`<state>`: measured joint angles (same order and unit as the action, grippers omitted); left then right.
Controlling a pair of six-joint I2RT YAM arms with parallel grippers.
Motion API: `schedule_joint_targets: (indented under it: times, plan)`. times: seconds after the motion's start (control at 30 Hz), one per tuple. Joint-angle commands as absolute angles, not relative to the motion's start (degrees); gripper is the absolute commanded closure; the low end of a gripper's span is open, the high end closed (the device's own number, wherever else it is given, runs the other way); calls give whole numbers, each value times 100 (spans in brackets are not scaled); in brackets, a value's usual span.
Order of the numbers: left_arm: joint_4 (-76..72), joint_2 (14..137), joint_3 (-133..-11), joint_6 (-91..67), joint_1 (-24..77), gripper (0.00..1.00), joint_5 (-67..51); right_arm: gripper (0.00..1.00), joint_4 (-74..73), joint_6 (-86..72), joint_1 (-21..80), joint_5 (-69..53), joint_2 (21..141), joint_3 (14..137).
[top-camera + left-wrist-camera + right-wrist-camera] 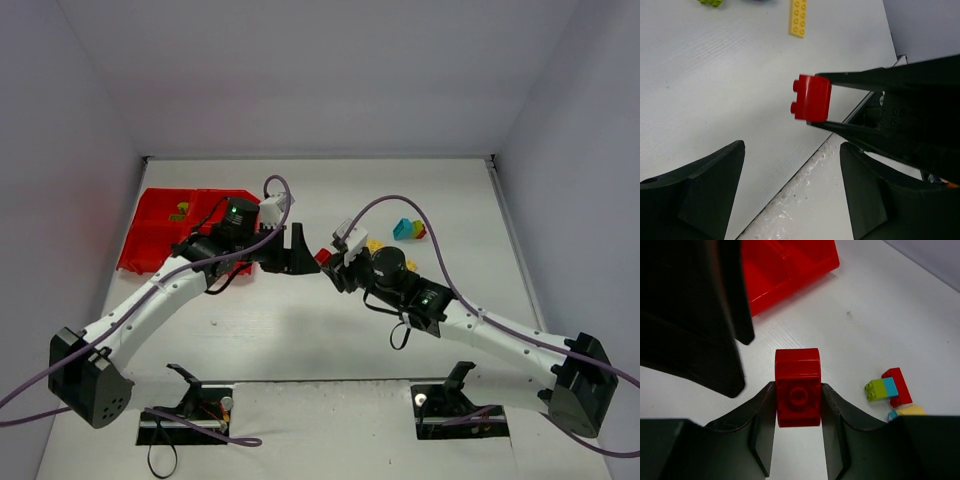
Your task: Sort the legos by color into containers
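Observation:
My right gripper (797, 386) is shut on a red lego (798, 400), held above the table with its hollow underside toward the wrist camera. The left wrist view shows the same red lego (811, 98) pinched between the right arm's black fingers (875, 80). My left gripper (792, 146) is open with nothing between its jaws, and its tips face the brick from a short way off. From above, the left gripper (299, 250) and right gripper (327, 258) nearly meet at mid-table. The containers are the compartments of a red tray (160, 235) at the left.
Loose legos lie to the right: a teal and lime cluster (408, 230), a yellow piece (375, 245), a lime-teal brick (881, 389) against a red one (899, 385). A flat yellow lego (798, 18) lies beyond the held brick. A small lime piece (180, 211) sits in the tray.

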<state>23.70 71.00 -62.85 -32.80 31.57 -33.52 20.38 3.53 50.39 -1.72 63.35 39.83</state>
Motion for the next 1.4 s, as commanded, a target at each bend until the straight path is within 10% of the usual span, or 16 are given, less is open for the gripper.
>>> schedule_joint_targets:
  times: [0.0, 0.97, 1.1, 1.2, 1.37]
  plan:
    - [1662, 7233, -6688, -3550, 3278, 30, -3428, 98, 2496, 624, 5176, -325, 6126, 4061]
    - [984, 8033, -6662, -3648, 3533, 50, -3911, 94, 2663, 747, 5238, -272, 5950, 3771]
    - [1002, 7989, -6601, -3577, 3542, 72, -3868, 93, 2724, 756, 5238, -167, 5898, 3700]
    - [1107, 7937, -6548, -3489, 3533, 86, -3710, 87, 2742, 747, 5221, -106, 5897, 3674]
    - [1555, 7656, -6583, -3305, 3271, 97, -2902, 38, 2716, 598, 5203, 298, 6002, 3639]
